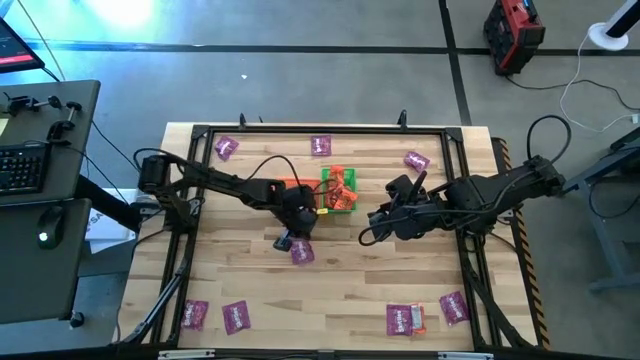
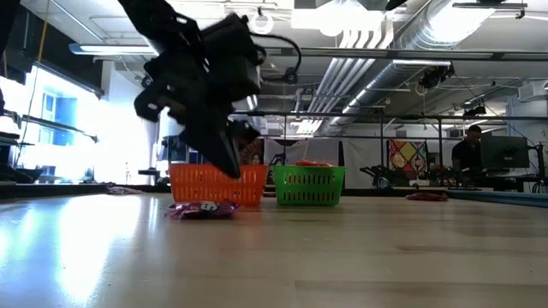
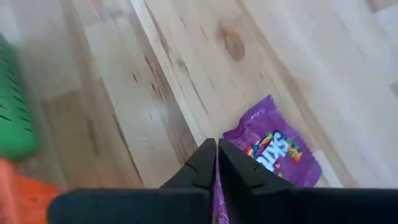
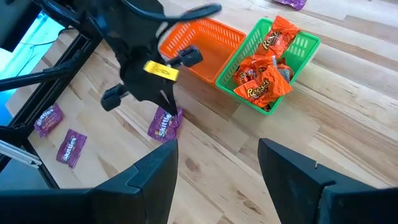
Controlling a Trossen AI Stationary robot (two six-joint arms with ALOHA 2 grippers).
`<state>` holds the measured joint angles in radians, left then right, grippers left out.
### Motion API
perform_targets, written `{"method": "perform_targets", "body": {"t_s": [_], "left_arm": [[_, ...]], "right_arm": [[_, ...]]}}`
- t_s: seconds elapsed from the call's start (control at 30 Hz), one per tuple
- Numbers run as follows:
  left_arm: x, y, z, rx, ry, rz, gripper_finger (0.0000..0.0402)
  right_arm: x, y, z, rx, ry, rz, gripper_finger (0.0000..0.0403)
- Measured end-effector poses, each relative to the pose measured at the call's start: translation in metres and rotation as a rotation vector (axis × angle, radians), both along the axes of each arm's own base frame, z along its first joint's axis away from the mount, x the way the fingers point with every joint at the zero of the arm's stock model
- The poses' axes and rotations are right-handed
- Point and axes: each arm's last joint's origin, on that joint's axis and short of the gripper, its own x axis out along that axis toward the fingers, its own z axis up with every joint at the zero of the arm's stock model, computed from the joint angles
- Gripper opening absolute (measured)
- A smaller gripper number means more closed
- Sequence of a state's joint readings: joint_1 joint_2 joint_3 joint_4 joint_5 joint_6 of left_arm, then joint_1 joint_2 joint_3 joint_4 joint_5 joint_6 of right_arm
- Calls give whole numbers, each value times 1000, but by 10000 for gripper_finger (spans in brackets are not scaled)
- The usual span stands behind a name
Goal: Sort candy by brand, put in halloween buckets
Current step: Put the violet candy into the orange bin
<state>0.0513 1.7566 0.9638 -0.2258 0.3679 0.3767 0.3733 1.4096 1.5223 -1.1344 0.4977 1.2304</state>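
Note:
My left gripper [image 1: 290, 238] [image 3: 216, 149] is shut above a purple candy packet [image 1: 302, 252] [image 3: 273, 149] just on the near side of the two halloween buckets. The orange bucket [image 4: 205, 43] [image 2: 218, 184] stands left of the green bucket [image 4: 311, 43] [image 2: 308, 186], which holds several orange-red packets [image 4: 261, 81]. My right gripper [image 1: 372, 228] [image 4: 217, 143] hangs open above the table, right of the buckets, with nothing between its fingers. My left gripper has nothing between its shut fingers, which slant down from the table's left. The packet's printed face [image 3: 277, 152] spreads out beyond the fingertips. In the low view the packet [image 2: 204, 208] sits at table level.
Loose purple packets lie along the far edge [image 1: 226, 147] [image 1: 320, 146] [image 1: 416, 160] and near the front corners [image 1: 195, 314] [image 1: 236, 317] [image 1: 453, 307] [image 1: 402, 319]. A black frame rail [image 1: 200, 130] borders the table. Bare wood lies in the middle front.

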Motion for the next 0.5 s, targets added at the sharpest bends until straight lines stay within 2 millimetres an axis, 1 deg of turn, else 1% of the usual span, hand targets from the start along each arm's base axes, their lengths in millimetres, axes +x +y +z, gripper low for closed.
{"method": "perform_targets", "body": {"t_s": [0.07,0.27,0.4,0.5], "left_arm": [[-1,0,8,-2,-23,4,2],[-10,-2,38,-75,-51,107,12],[-20,-10,44,-135,30,183,28],[-27,-21,39,-127,97,233,54]], "right_arm": [[0,0,0,0,0,0,216],[0,0,0,-1,1,-1,216],[0,0,0,-4,0,-2,216],[0,0,0,-15,1,3,216]]}}
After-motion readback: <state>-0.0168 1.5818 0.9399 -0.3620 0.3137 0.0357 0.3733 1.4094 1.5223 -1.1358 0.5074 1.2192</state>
